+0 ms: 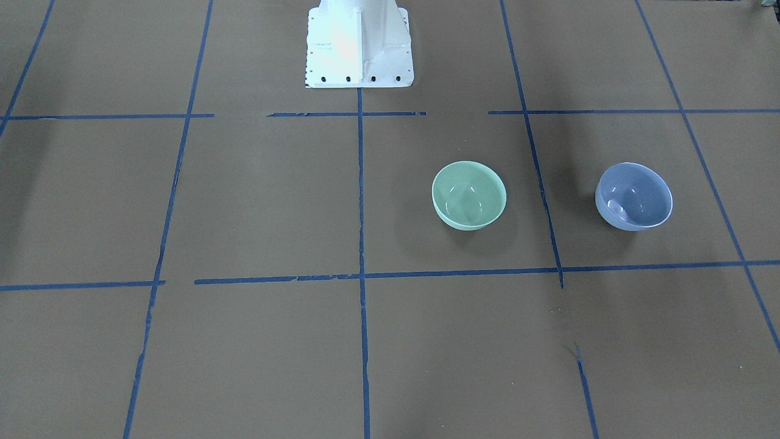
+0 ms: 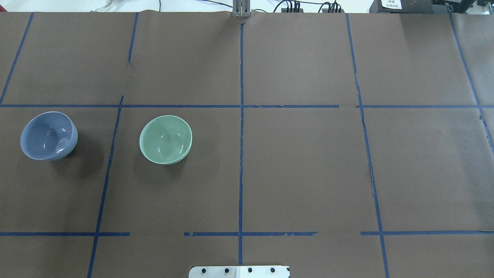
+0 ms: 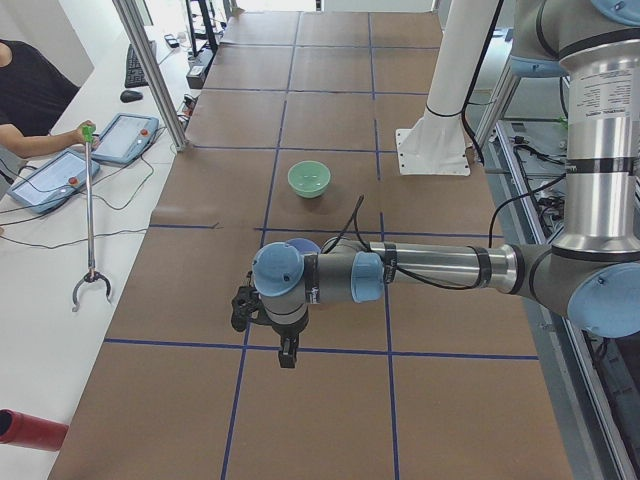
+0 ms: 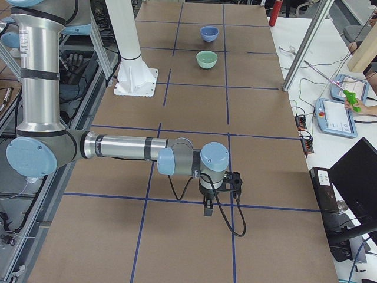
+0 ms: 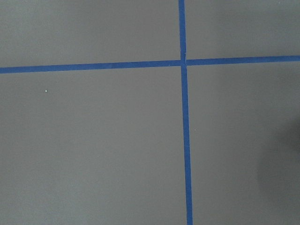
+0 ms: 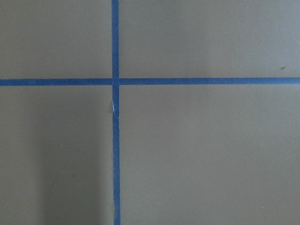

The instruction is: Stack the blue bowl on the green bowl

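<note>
The blue bowl (image 1: 634,196) stands upright and empty on the brown table, also in the overhead view (image 2: 48,135), far left. The green bowl (image 1: 468,194) stands upright and empty beside it, apart from it, toward the middle (image 2: 166,139). Both show far off in the right side view: the blue bowl (image 4: 209,33) and the green bowl (image 4: 207,59). My left gripper (image 3: 242,306) shows only in the left side view, above the table, in front of the blue bowl (image 3: 303,244), which the arm partly hides. My right gripper (image 4: 207,198) shows only in the right side view, far from both bowls. I cannot tell whether either is open or shut.
A white post (image 1: 358,46) stands at the table's edge. Blue tape lines (image 2: 241,154) divide the table into squares. Both wrist views show only bare table and tape. An operator at the left side view's edge holds a grabber stick (image 3: 89,215).
</note>
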Action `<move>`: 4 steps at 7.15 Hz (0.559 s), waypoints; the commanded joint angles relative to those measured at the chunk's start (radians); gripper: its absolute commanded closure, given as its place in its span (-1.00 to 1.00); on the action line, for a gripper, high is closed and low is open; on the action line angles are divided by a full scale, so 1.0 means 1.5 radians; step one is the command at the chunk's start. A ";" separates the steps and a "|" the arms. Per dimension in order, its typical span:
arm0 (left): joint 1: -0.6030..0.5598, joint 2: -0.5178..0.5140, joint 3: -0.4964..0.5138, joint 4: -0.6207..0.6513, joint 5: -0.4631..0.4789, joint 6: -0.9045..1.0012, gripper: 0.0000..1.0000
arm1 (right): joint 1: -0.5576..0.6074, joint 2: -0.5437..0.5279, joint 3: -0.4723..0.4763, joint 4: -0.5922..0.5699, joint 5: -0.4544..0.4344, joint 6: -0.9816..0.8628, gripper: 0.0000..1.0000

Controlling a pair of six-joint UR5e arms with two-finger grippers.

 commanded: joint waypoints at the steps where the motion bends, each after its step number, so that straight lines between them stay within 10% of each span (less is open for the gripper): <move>1: 0.000 -0.002 0.002 -0.002 0.000 0.001 -1.00 | 0.000 0.000 0.000 0.000 0.000 0.000 -1.00; 4: 0.002 -0.018 -0.008 -0.003 0.000 0.000 -1.00 | 0.000 0.000 0.000 0.000 0.000 0.000 -1.00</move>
